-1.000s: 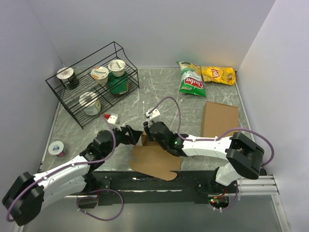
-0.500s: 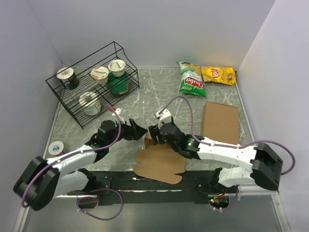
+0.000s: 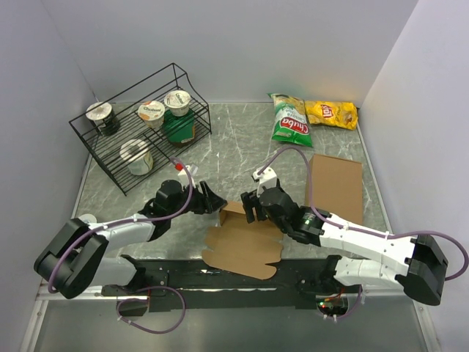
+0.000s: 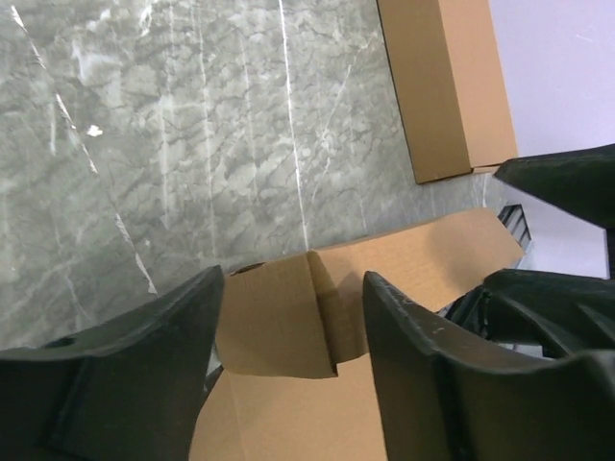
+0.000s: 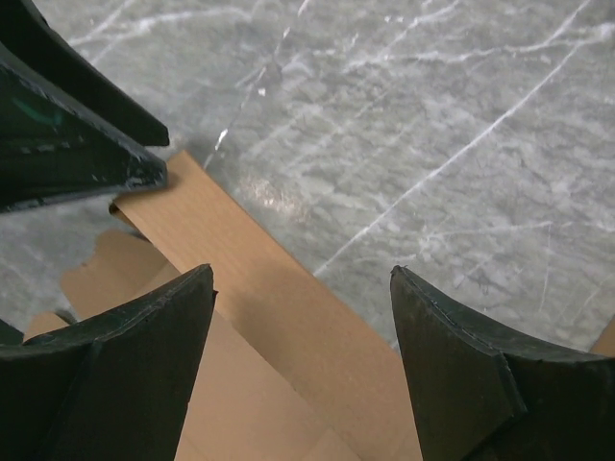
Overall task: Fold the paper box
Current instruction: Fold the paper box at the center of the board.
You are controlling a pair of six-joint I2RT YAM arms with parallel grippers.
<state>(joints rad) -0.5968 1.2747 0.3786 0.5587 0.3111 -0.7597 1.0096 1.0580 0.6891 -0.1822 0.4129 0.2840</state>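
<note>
This is a robotics lab test cell. Plain pale walls (image 3: 293, 44) box in a grey marble-patterned bench (image 3: 234, 139) on three sides. The left arm (image 3: 110, 238) and right arm (image 3: 359, 238), trailing purple cables (image 3: 289, 155), are bolted along the bottom edge. Staged props sit around: a wire rack (image 3: 117, 158) of yogurt cups (image 3: 151, 111) at upper left, and a green chip bag (image 3: 290, 121) and a yellow chip bag (image 3: 331, 114) at upper right.

The paper box (image 3: 242, 246) is thin brown kraft cardboard, matt and smooth, like the plain cardboard slab (image 3: 333, 181). The counter (image 3: 234, 139) looks like smooth grey veined stone. The wire rack (image 3: 117, 167) is black metal. The green chip bag (image 3: 290, 121) is glossy. The fingers (image 4: 423, 384) are matt black plastic.
</note>
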